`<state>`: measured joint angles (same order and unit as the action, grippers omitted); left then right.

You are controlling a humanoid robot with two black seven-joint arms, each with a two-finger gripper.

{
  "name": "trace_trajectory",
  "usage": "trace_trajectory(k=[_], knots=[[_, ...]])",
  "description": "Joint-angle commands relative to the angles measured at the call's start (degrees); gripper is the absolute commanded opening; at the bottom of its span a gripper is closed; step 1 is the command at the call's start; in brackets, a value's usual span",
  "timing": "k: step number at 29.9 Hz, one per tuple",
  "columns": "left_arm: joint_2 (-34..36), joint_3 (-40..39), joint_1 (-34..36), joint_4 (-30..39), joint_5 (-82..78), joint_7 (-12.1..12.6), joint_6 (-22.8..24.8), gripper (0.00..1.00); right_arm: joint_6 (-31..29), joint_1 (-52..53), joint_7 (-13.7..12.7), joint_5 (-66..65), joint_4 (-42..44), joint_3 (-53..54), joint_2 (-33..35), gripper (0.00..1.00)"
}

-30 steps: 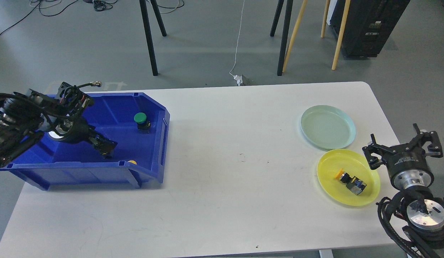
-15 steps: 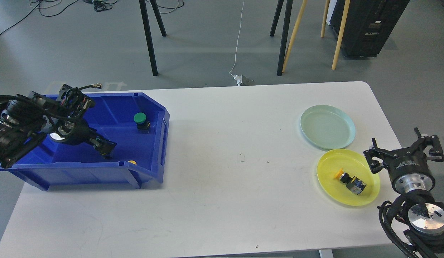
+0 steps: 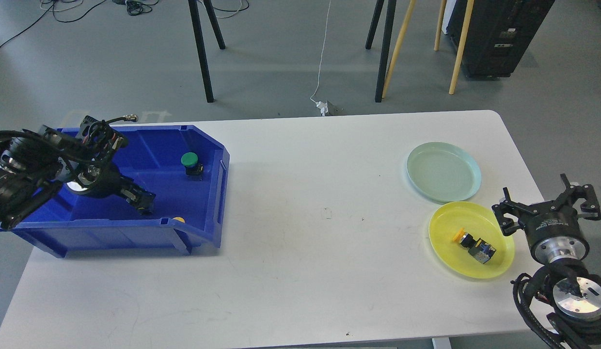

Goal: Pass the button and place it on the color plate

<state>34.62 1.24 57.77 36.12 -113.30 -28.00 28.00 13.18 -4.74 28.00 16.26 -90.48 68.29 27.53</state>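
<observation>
Grey floor is filling the upper frame. Black legs and yellow wooden legs are standing there, a black cabinet sitting upper right, a white cable trailing toward the white surface.

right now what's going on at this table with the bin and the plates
The left arm's tool is reaching down inside the blue bin, low near the front wall, close to a yellow button that is mostly hidden; whether it grips anything cannot be told. A green button sits at the back of the bin. One yellow button already lies on the yellow plate; the green plate holds nothing. The right tool hangs open beside the yellow plate.
</observation>
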Motion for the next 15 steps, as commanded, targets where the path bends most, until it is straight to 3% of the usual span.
trace_trajectory(k=[1,6,15], knots=[[0.27,-0.01,0.06,0.00,0.01,0.00,0.00,0.47,0.01,0.09,0.00,0.00,0.04,0.09,-0.11,1.00],[0.36,-0.01,0.07,0.00,0.09,0.00,0.00,0.10,0.62,1.84,0.00,0.00,0.04,1.23,0.15,1.00],[1.23,-1.15,3.39,1.94,0.71,0.00,0.00,0.08,3.70,16.15,0.00,-0.26,2.23,0.09,5.06,1.00]])
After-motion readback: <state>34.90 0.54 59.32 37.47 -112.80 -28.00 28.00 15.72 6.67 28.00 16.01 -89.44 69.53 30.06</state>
